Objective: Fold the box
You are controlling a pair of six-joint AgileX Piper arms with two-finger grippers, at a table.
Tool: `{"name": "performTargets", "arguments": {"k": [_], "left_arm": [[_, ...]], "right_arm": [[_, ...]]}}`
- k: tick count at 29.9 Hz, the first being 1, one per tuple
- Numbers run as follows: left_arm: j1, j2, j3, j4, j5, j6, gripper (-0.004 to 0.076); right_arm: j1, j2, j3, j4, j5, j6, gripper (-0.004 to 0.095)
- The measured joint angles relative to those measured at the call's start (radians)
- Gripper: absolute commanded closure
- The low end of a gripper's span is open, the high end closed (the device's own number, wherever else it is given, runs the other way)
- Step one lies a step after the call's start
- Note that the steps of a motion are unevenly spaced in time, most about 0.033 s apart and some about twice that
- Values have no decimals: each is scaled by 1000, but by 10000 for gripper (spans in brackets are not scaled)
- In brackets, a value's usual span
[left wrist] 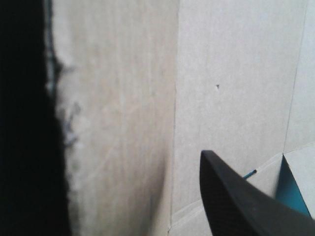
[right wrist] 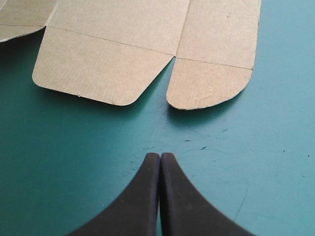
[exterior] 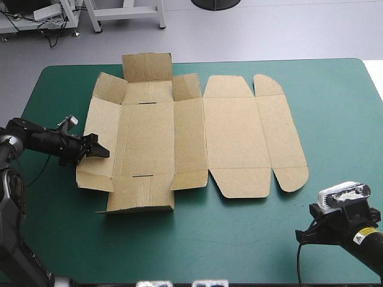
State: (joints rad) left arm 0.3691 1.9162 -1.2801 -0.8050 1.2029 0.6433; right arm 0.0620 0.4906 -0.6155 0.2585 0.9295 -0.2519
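At the middle of the table point(exterior: 269, 239), the box point(exterior: 191, 137) lies as a cut sheet of brown board, most of it flat on the teal-green cover. The flaps along its far edge look clearly lifted, and its left edge is bent up too. No wall has been fully raised or tucked, so I judge the folding to be at its first step.

The left tool point(exterior: 97, 148) reaches in over the outer wall panel point(exterior: 102, 128) on the sheet's left side, its black fingers apart and gripping nothing. In the left wrist view one finger point(left wrist: 246, 201) shows over the board. A dark mass on the other side is probably its mate, though it is too blurred to be sure. Whether the tool touches the board cannot be told.

The right tool point(right wrist: 160, 156) hangs over bare cover near the table's near right corner. Its fingers are pressed together in a pointed arch, well short of the two rounded flaps point(right wrist: 206, 86) at the lid end.

The next move likely calls for the left tool to catch that panel's free edge and swing it up along its crease point(exterior: 119, 134). The sheet may need pinning down so it does not slide.

The board is matt and stiff-looking, with a faint ribbed grain and pressed fold lines. Thin slots are cut near the base panel's ends, and the edge seen close up is fuzzy.
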Motion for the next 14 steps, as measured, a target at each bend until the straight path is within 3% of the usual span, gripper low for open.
{"name": "performTargets", "arguments": {"k": [3, 7, 14], "left_arm": [[-8, 3, 1, -7, -1, 0, 498], [-15, 12, 2, -2, -8, 0, 730], [-18, 13, 5, -50, 9, 61, 734]], "right_arm": [[0, 0, 0, 0, -1, 0, 921], [0, 0, 0, 0, -1, 0, 921], [0, 0, 0, 1, -1, 0, 921]]}}
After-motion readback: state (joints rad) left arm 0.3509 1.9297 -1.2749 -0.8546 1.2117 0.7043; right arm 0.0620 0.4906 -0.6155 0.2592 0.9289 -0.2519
